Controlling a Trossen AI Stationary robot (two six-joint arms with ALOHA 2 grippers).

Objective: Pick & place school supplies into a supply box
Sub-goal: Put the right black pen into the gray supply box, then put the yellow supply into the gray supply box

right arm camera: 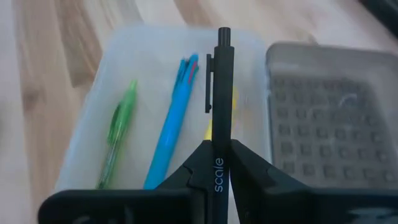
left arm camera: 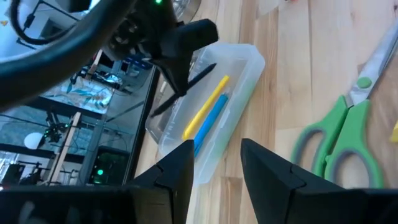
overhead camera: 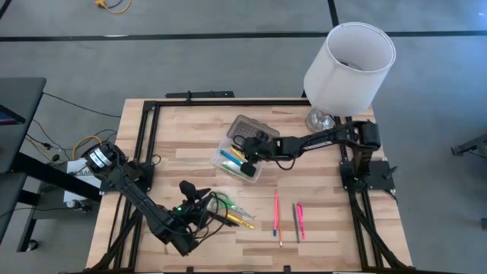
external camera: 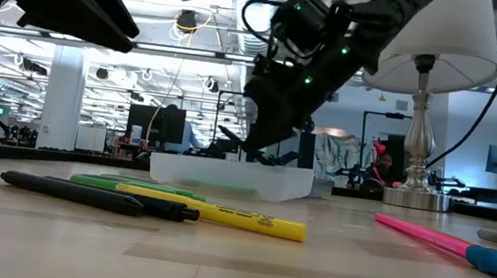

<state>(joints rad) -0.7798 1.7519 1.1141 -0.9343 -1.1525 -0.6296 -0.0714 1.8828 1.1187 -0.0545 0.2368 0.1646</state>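
Observation:
The supply box (overhead camera: 234,158) is a clear case lying open mid-table, its grey dotted lid (right arm camera: 323,106) folded back. A green pen (right arm camera: 118,124), a blue pen (right arm camera: 174,118) and a yellow one (left arm camera: 208,102) lie in it. My right gripper (right arm camera: 217,149) hovers over the box (external camera: 231,174), shut on a black pen (right arm camera: 219,81). My left gripper (left arm camera: 214,168) stands open near the table's front, beside the green-handled scissors (left arm camera: 336,137). A black pen (external camera: 94,195) and a yellow highlighter (external camera: 222,215) lie on the wood. My right gripper pinches the black pen between its two fingers at the printed part of its barrel (right arm camera: 218,138). The fingers slant down from the table's right side, and the pen runs on forward along their line. It hangs tilted over the open box, clip end (left arm camera: 208,68) foremost.
A white lamp (overhead camera: 350,61) stands at the far right corner, its base (external camera: 414,195) well to the right of the box. Two pink pens and a grey one (overhead camera: 288,217) lie near the front right. Bare wood lies left of the box.

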